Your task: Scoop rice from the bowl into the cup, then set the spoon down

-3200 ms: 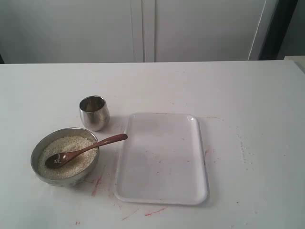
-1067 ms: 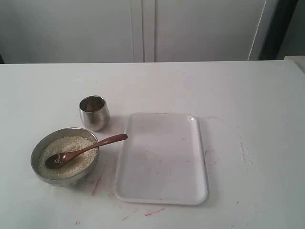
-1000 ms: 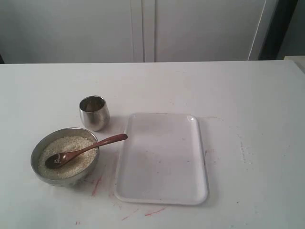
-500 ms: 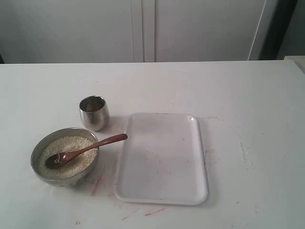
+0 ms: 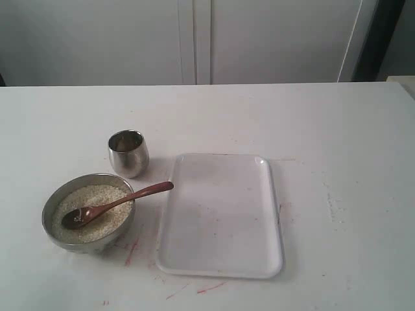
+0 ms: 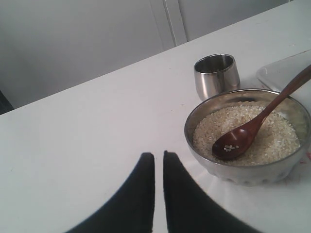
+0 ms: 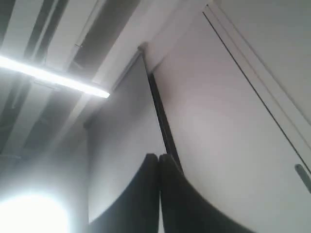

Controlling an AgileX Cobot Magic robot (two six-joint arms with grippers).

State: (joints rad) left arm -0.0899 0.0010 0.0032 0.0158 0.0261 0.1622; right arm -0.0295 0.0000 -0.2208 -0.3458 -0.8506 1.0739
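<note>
The left hand [image 6: 155, 158], pressed nearly together and empty, hovers over the table [image 5: 337, 129] near the bowl [image 5: 84, 245]. The right hand [image 7: 158, 158] is pressed together. The spoon [image 5: 117, 204] rests in the rice [image 5: 97, 194], with the cup [image 5: 128, 153] beside the bowl.

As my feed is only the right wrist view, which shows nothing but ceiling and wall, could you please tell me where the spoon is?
Observer: The spoon lies in the bowl, its oval end on the rice and its handle leaning over the rim toward the tray.
Operator: Thank you. Where is the cup?
Observer: The cup stands upright just behind the bowl in the exterior view, apart from it.
Operator: And is the left hand on anything?
Observer: No. The left hand is short of the bowl, its fingers almost together and empty.
</note>
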